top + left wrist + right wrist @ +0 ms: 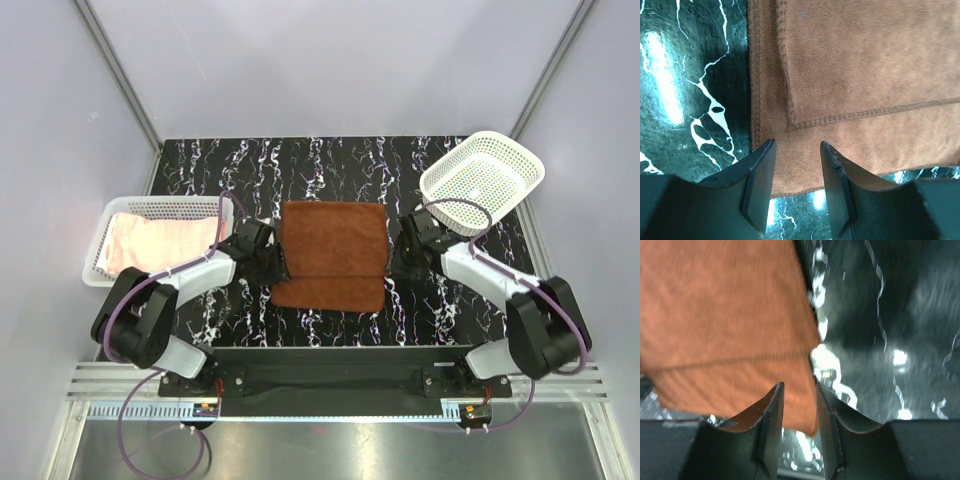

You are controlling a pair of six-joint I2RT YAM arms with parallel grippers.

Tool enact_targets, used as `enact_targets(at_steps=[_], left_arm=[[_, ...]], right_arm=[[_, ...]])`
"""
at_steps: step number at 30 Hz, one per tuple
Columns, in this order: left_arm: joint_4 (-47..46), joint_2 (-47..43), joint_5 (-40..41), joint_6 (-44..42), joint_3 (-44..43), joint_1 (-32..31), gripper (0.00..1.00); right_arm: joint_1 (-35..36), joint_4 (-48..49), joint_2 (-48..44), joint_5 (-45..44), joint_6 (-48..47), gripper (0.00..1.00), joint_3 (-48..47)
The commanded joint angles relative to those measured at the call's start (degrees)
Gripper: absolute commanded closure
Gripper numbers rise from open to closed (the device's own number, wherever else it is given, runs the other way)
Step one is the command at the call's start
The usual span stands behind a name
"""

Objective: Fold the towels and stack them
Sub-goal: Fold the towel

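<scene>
Rust-brown towel (333, 252): folded flat.
Left gripper (798, 145): jaws apart, towel's 8 o'clock edge.
Right gripper (799, 386): jaws apart, towel's 4 o'clock edge.

The right wrist view is blurred, and the rust-brown towel (725, 325) runs off its top edge.
</scene>
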State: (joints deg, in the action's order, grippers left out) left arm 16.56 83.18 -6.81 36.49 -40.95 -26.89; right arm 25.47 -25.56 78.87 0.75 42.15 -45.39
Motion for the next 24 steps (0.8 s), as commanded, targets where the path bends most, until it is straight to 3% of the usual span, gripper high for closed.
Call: enact_targets(at_steps=[1, 10, 24], left_arm=[[-3.2, 1.1, 0.7, -0.3, -2.7, 0.3, 0.55], [-2.2, 2.5, 2.7, -1.0, -4.0, 0.4, 0.56], [-2.3, 6.5, 3.6, -1.2, -6.4, 0.3, 0.6]], right_arm=[[-1.2, 1.7, 5.1, -2.8, -4.4, 0.62, -4.3], [-1.6, 4.9, 15.6, -3.2, -7.2, 0.62, -6.6], [-1.6, 5.5, 16.0, -4.9, -8.3, 0.69, -5.9]])
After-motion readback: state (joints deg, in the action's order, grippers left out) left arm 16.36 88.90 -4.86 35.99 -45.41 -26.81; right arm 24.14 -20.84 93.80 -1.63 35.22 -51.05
